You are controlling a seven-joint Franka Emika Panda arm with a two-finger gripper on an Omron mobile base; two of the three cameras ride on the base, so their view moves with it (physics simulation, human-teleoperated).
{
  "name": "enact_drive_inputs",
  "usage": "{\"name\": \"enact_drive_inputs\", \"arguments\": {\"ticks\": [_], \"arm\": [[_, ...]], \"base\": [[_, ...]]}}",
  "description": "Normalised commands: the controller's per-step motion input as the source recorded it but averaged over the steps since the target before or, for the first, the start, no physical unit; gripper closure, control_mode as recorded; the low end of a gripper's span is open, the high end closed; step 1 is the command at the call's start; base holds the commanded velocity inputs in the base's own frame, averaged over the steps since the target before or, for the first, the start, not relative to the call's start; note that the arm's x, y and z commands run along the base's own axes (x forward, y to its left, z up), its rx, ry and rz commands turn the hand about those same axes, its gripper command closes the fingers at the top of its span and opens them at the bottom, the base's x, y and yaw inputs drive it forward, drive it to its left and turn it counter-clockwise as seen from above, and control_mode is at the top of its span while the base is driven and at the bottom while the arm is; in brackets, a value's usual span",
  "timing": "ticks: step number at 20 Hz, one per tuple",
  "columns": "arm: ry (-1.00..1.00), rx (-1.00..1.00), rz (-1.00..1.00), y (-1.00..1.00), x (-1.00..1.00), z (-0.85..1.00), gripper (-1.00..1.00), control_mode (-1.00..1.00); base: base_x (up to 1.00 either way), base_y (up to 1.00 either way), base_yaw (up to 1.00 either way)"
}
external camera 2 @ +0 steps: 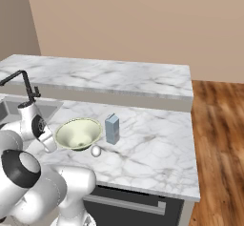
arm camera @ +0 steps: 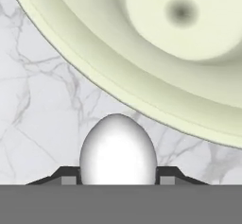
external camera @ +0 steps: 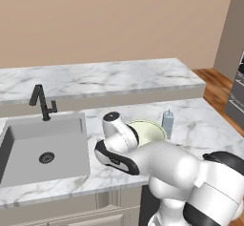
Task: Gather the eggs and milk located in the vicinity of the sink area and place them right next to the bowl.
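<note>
In the hand view a glossy white egg (arm camera: 118, 148) sits between my two dark fingertips (arm camera: 166, 176), with my gripper (arm camera: 118, 179) shut on it. It hangs over marble just outside the rim of the cream-green bowl (arm camera: 142, 72). From the base cameras the bowl (external camera 2: 78, 132) stands on the counter with the pale blue milk (external camera 2: 112, 128) carton upright at its right side. A second egg (external camera 2: 96, 150) lies on the counter touching the bowl's front edge. The bowl (external camera: 151, 130) and milk (external camera: 167, 122) also show past my arm, which hides the hand.
The grey sink (external camera: 28, 159) with its round drain and black faucet (external camera: 43, 103) lies left of the bowl. A raised marble ledge (external camera: 95, 79) runs along the back. Bare counter (external camera 2: 157, 148) stretches right of the milk, ending above a wooden floor (external camera 2: 219, 139).
</note>
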Motion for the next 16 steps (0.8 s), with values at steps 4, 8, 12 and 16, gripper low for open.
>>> {"name": "enact_drive_inputs", "arguments": {"ticks": [4,8,12,16], "arm": [[-0.03,-0.01,-0.03,-0.17,0.09,0.0,1.0,-1.0],[0.0,0.0,-0.02,-0.16,0.08,0.0,1.0,-1.0],[0.0,0.0,0.0,-0.01,0.04,0.0,1.0,-1.0],[0.0,0.0,0.0,0.0,0.0,0.0,-1.0,-1.0]], "base": [[0.0,0.0,0.0],[0.0,0.0,0.0],[0.0,0.0,0.0],[0.0,0.0,0.0]]}}
